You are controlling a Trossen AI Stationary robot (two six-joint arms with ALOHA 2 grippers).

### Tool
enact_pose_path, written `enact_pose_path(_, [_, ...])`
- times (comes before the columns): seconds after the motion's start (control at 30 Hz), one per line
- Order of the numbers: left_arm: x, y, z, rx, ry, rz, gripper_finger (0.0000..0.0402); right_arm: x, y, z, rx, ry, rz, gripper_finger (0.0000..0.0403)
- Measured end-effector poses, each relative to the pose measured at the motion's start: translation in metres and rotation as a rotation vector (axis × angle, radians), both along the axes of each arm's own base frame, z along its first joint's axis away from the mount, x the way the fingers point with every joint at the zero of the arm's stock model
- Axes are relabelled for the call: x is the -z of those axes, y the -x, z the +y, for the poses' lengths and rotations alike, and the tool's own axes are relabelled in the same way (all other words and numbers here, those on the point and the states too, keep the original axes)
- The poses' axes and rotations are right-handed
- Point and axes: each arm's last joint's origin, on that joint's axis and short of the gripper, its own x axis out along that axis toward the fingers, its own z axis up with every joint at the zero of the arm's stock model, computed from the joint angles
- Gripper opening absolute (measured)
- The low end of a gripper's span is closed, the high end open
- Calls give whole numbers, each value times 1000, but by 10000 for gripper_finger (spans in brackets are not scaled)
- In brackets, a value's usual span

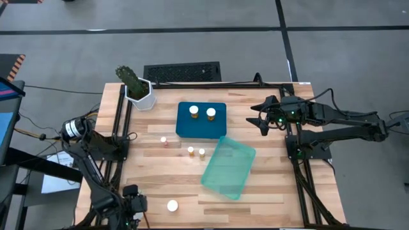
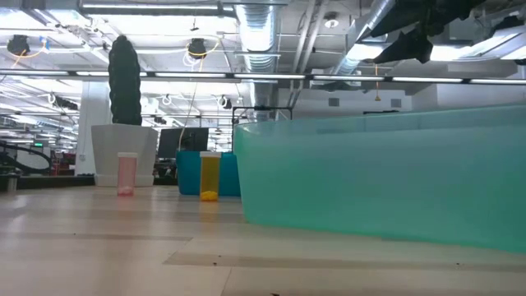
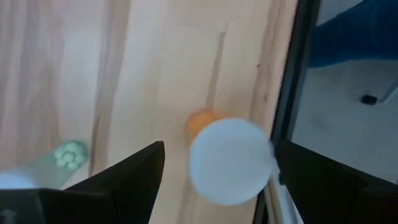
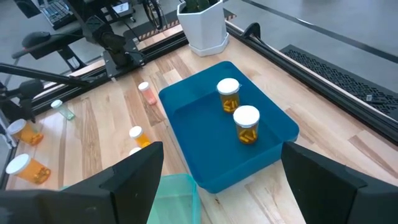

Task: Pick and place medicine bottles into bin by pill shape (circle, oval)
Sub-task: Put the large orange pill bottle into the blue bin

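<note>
Pale wooden table (image 1: 268, 191), translucent plastic bin (image 1: 228, 168)

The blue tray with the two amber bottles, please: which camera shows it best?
The right wrist view: the blue tray shows whole and close, both amber bottles upright inside. The high view shows it small, the low view a sliver, the left wrist view nothing.

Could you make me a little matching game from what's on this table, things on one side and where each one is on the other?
Things:
1. two amber plastic bottles with white caps
2. white hexagonal plant pot
3. translucent teal plastic bin
4. small pale pink bottle

Places:
A. at the table's back edge, left of the dark blue tray
B. standing inside the dark blue tray
C. on bare wood, left of the blue tray's front corner
D. set askew, in front of the blue tray

Pairs: 1-B, 2-A, 3-D, 4-C
</note>
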Motion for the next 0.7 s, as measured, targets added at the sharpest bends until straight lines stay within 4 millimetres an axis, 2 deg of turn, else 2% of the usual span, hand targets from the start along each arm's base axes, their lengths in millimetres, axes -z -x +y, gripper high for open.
enact_pose_path(0.33, [7,-4,6,16,2,26,292,0,0,0,0,1,1,333])
enact_pose_path(0.7, [7,-4,5,43,17,57,228,0,0,0,-2,5,4,333])
